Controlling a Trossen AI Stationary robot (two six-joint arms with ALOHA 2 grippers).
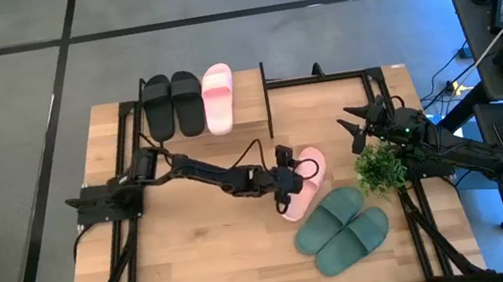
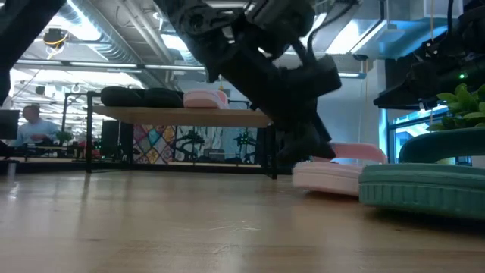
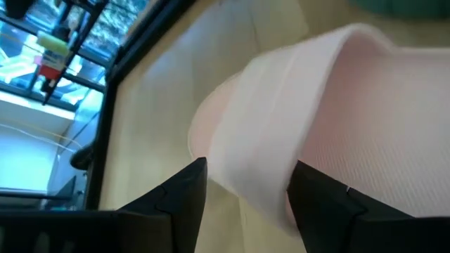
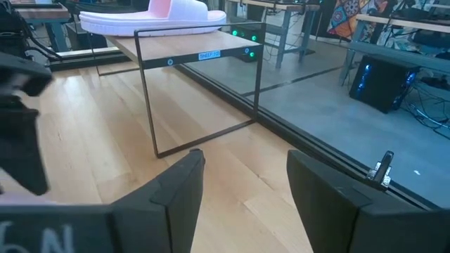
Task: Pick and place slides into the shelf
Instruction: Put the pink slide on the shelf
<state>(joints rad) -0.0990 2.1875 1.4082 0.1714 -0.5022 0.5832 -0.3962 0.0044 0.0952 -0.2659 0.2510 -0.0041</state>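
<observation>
The loose pale pink slide (image 1: 309, 184) lies sole-down on the table, right of centre, and also shows in the low view (image 2: 337, 174). My left gripper (image 1: 286, 182) is down at its left side, open, with its fingers on either side of the wide strap (image 3: 264, 119). The pair of dark green slides (image 1: 342, 230) lies side by side nearer the near edge. The shelf (image 1: 249, 113) at the far edge carries two black slides (image 1: 173, 103) and the other pink slide (image 1: 218, 98) on its top plank. My right gripper (image 1: 359, 130) waits open at the right, clear of everything. My left gripper (image 3: 246, 193) has its fingers astride the near edge of the pink slide's strap (image 3: 246, 169), slanting down from the table's left. Whether a fingertip (image 3: 313, 193) touches the strap cannot be told. The slide rests on the table.
A small green plant (image 1: 380, 169) stands just right of the pink slide, between it and my right arm. The black metal shelf frame (image 4: 151, 112) stands open beneath the plank. Bare wood stretches across the table's near left part.
</observation>
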